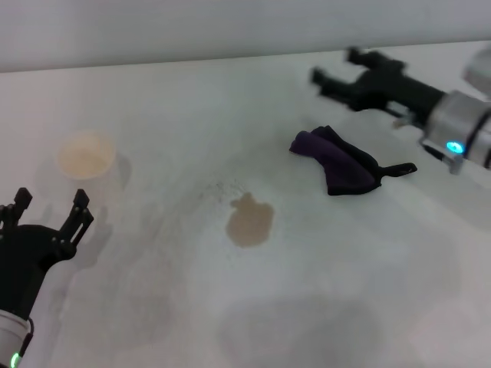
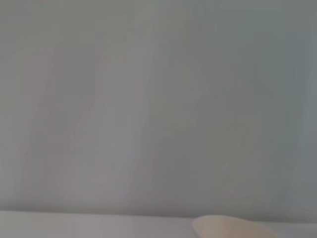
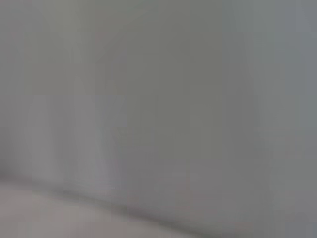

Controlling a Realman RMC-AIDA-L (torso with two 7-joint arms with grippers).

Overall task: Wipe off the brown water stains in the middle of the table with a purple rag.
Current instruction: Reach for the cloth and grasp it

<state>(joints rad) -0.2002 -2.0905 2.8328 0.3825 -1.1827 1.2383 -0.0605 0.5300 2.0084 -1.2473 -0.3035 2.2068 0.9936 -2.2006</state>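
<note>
Near the table's middle, w/ the light tan-brown roundish blotch of brown water stains (image 1: 249, 221) as our clock centre, we found the small crumpled dark purple rag (image 1: 336, 160) w/ black trim lying at approx 2 o'clock, apart from the blotch, its black loop tab trailing toward 3. Faint dark specks sat just beside the stain at 11.

We held the right gripper (image 1: 331, 68), black, two-fingered, above and beyond the rag at approx 1 o'clock, fingers spread wide and grasping nothing; we judged it was placed there to come down onto the cloth, since the rag had to be picked up before any wiping could begin. The stain looked whole, so no wiping was done yet.

We kept the left gripper (image 1: 47, 208) parked low at 9 o'clock, fingers also parted and empty, presumably clear of the right arm's work. A clear plastic cup (image 1: 85, 156) w/ pale tan liquid inside stood at 10 o'clock, well apart from the stain, on the broad white matte table (image 1: 368, 291).
</note>
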